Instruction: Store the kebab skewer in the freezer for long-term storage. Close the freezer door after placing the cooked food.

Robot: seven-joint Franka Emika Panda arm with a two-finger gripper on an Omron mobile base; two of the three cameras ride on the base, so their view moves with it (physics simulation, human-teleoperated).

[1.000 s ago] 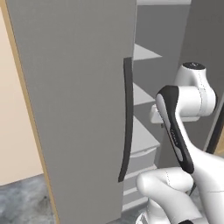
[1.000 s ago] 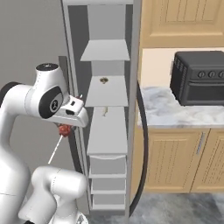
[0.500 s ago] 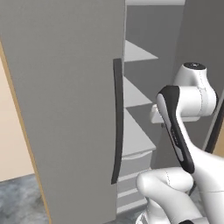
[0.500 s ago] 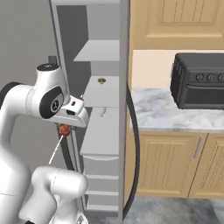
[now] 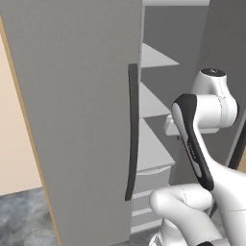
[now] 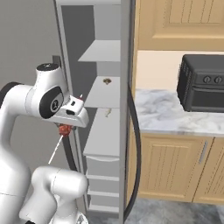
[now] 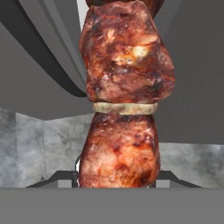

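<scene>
Kebab skewer (image 7: 122, 96) in closed gripper (image 6: 65, 127)

Arm rising from the base and folded: white shoulder link low, dark-edged forearm angling up to a rounded elbow joint, hand projecting sideways at roughly mid height. In the right base view, wrist housing turned to the right, gripper (image 6: 65, 127) pointing down beneath it. Jaws closed on the kebab skewer (image 6: 61, 138), red-brown meat right at the fingers, pale stick hanging down and to the left. Hand view: meat chunks pressed close to the lens, dark fingertips (image 7: 59, 176) barely visible either side of the lowest chunk. Left base view: hand end mostly hidden behind the forearm, so finger pose probably unreadable there.
</scene>
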